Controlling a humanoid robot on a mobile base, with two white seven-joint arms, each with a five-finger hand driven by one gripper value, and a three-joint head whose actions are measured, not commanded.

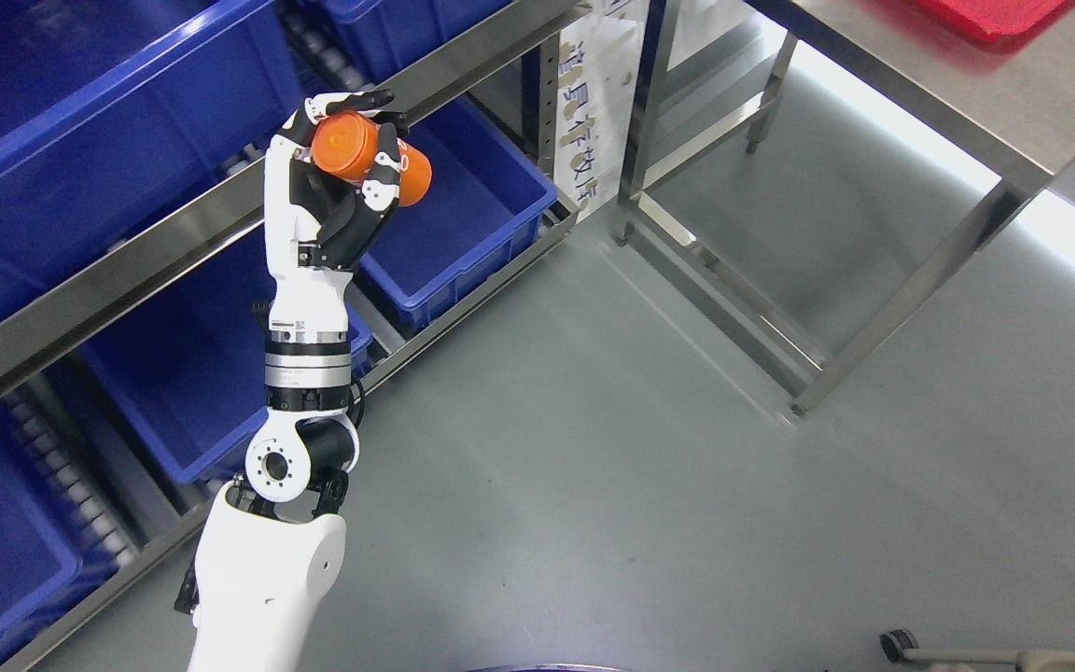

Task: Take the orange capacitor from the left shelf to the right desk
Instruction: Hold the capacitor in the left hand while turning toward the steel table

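My left hand [351, 154] is raised in front of the shelf rail, its fingers curled around an orange capacitor [365, 154], a short orange cylinder lying tilted in the grip. The arm rises from the lower left of the picture. The capacitor hangs in the air just outside the steel shelf [174, 238], above a blue bin [472, 219]. The steel desk [967, 103] stands at the upper right, well apart from the hand. My right arm does not show.
Several blue bins [80, 112] fill the shelf levels at left. A red tray [995, 14] lies on the desk, cut off by the picture's top edge. The desk's legs and lower rails [733, 308] stand on the grey floor. A caster [897, 644] shows at the bottom right.
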